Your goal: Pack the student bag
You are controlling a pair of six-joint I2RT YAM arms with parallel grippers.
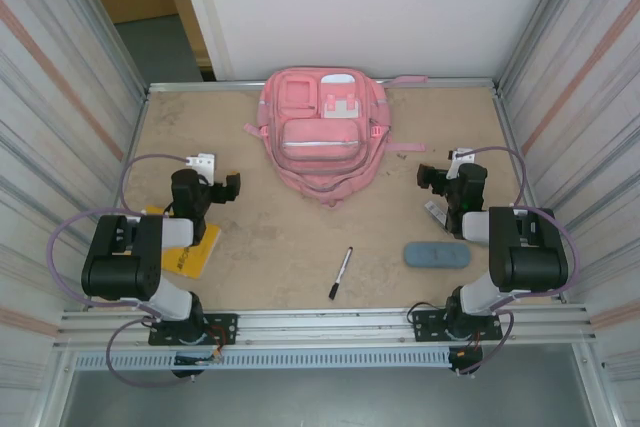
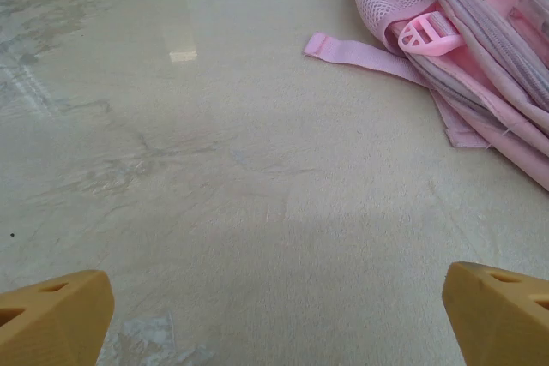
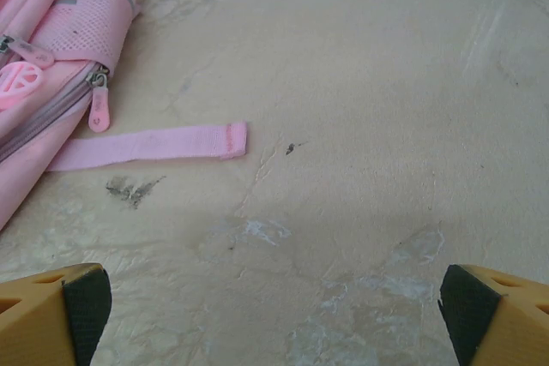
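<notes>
Grippers wide open, empty: left gripper (image 2: pixel 276 315), right gripper (image 3: pixel 276 310).

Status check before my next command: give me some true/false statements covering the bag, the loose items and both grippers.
1. The student bag lies at the far middle of the table. True.
2. The pen is already inside the bag. False: it lies on the table near the front edge.
3. The left gripper is open and empty. True.
4. The right gripper is shut on a strap. False: it is open, and the strap lies on the table ahead of it.
5. The pencil case lies beside the left arm. False: it lies beside the right arm.
6. The yellow book lies partly under the left arm. True.
</notes>
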